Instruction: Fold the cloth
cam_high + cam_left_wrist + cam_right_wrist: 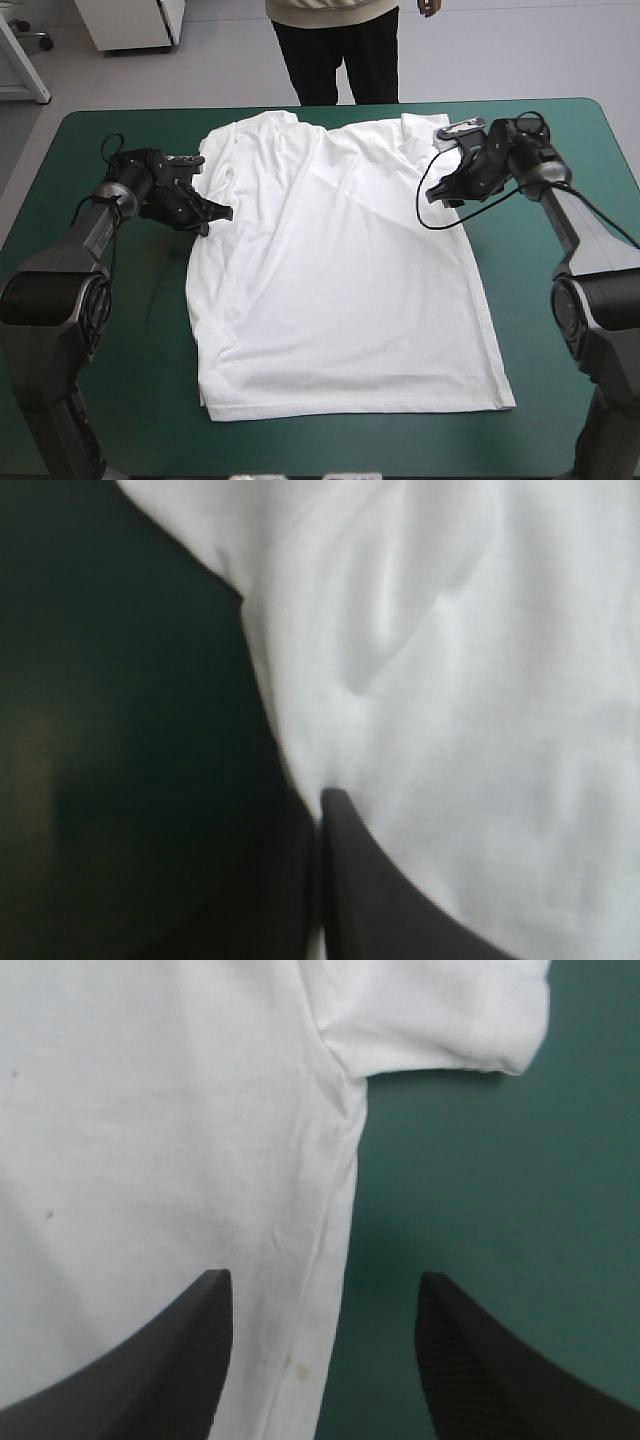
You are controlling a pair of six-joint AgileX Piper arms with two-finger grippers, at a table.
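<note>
Item: the T-shirt [340,270] lies spread flat on the teal-green worktop [110,330], collar toward the far edge, hem toward the near edge, with shallow creases across the chest
Left end effector [220,212]: at the shirt's left side edge, on the near side of the left sleeve [215,150]; its wrist view shows the black fingers pressed together in one point on the cloth's border with a thin white sliver between them, so I judge it is pinching the T-shirt
Right end effector [437,192]: spread, one finger [170,1360] over cloth and the other over bare cover, straddling the right side seam [335,1210] close to the right sleeve [450,1020]; nothing gripped
Step in hand: I judge the side grasps for the first fold are being taken
Risk 1: closing the right side as it stands may catch only the seam's rim, and the cloth could slip out on the lift
Risk 2: lifting on the left alone would drag and bunch the shirt
Risk 3: the left pinch sits at the very edge; so thin a hold could let go mid-fold
</note>
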